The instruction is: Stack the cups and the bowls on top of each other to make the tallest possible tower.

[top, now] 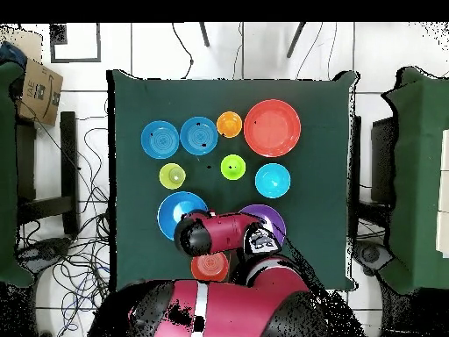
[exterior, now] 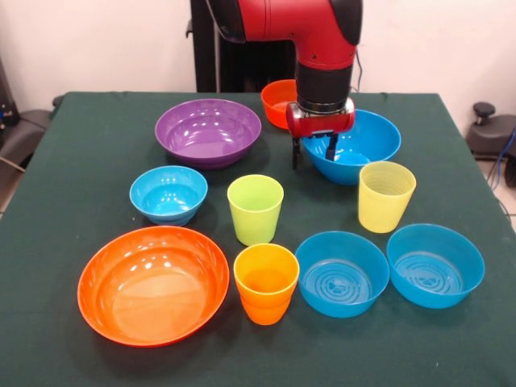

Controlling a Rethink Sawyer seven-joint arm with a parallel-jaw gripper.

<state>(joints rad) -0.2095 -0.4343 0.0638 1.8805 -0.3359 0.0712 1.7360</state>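
My gripper (exterior: 314,151) hangs open and empty over the left rim of the large blue bowl (exterior: 359,145), one finger outside the rim and one inside. The small orange bowl (exterior: 278,101) stands just behind it. The purple bowl (exterior: 208,131), small blue bowl (exterior: 168,193), lime green cup (exterior: 255,208), ribbed yellow cup (exterior: 385,195), orange cup (exterior: 266,282), large orange bowl (exterior: 153,284) and two medium blue bowls (exterior: 342,272) (exterior: 435,264) each stand alone, upright. In the overhead view my arm (top: 219,235) hides the gripper and part of the large blue bowl (top: 174,213).
Everything stands on a dark green table (exterior: 81,161). In the overhead view, cables lie on the floor at the left (top: 83,175), a cardboard box (top: 39,88) sits at the upper left, and green-covered furniture (top: 416,175) stands at the right.
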